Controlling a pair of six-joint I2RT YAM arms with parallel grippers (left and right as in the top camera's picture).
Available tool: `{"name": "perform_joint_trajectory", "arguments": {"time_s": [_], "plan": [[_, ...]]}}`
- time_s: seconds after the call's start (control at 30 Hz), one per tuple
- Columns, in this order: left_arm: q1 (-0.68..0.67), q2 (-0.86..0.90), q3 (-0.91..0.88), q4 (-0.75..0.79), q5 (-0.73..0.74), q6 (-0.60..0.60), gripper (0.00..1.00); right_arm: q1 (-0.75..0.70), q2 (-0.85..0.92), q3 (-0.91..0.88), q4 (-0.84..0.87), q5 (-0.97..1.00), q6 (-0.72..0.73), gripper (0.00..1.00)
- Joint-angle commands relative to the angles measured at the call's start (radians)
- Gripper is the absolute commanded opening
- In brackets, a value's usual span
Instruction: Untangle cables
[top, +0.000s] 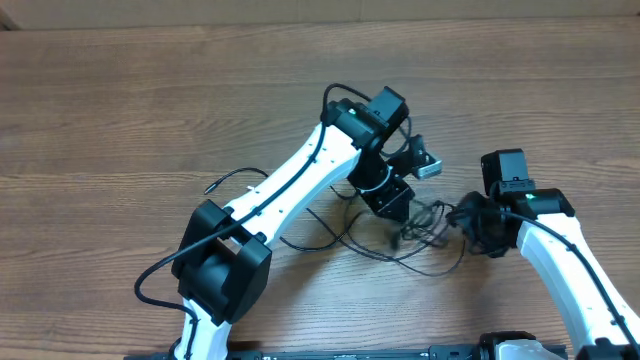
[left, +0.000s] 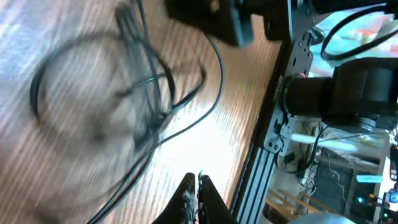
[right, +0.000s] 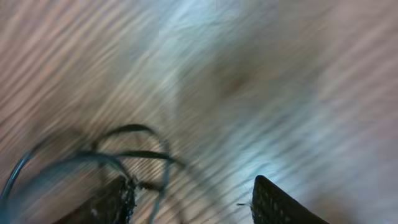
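Observation:
The cables (top: 425, 240) are thin black cords lying in a tangle on the wooden table between my two arms. One strand runs left under the left arm to a plug end (top: 210, 187). My left gripper (top: 392, 207) hovers over the tangle's middle. In the left wrist view its fingers (left: 196, 184) are shut with nothing seen between them, and the cable loops (left: 143, 81) lie ahead, blurred. My right gripper (top: 452, 216) is at the tangle's right edge. Its fingers (right: 193, 196) are open, with cable loops (right: 134, 155) by the left finger.
The wooden table (top: 120, 110) stretches wide to the back and left. The table's front edge with a black metal rail (left: 261, 155) lies to the right in the left wrist view. Thicker black arm wiring (top: 160, 275) loops beside the left arm's base.

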Motion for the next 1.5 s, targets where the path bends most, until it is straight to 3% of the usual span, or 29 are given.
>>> {"name": "perform_joint_trajectory", "arguments": {"time_s": [0.0,0.17,0.33,0.5,0.73,0.9,1.03,1.47], "plan": [[0.06,-0.039,0.011,-0.004,0.032,0.036,0.04,-0.004,0.005,-0.002,-0.018,0.12,0.088,0.58],[0.103,-0.074,0.011,0.034,0.091,0.035,0.04,-0.003,0.005,-0.002,-0.018,0.053,0.022,0.58],[0.098,-0.074,0.011,0.072,0.053,0.014,0.04,-0.003,0.005,-0.002,0.0,-0.07,-0.059,0.59],[0.063,-0.074,0.01,0.175,-0.216,-0.371,0.04,-0.003,0.005,-0.002,-0.001,-0.077,-0.059,0.59],[0.024,-0.021,0.01,0.303,-0.288,-0.66,0.06,-0.003,0.005,-0.002,-0.002,-0.076,-0.059,0.59],[0.007,0.049,0.01,0.375,-0.286,-0.663,0.13,-0.003,0.005,-0.002,-0.002,-0.076,-0.059,0.59],[-0.011,0.1,0.01,0.405,-0.254,-0.565,0.23,-0.003,0.005,-0.002,-0.002,-0.076,-0.059,0.59],[-0.037,0.187,0.01,0.434,-0.339,-0.42,0.29,-0.003,0.005,-0.002,-0.002,-0.076,-0.059,0.59]]}}
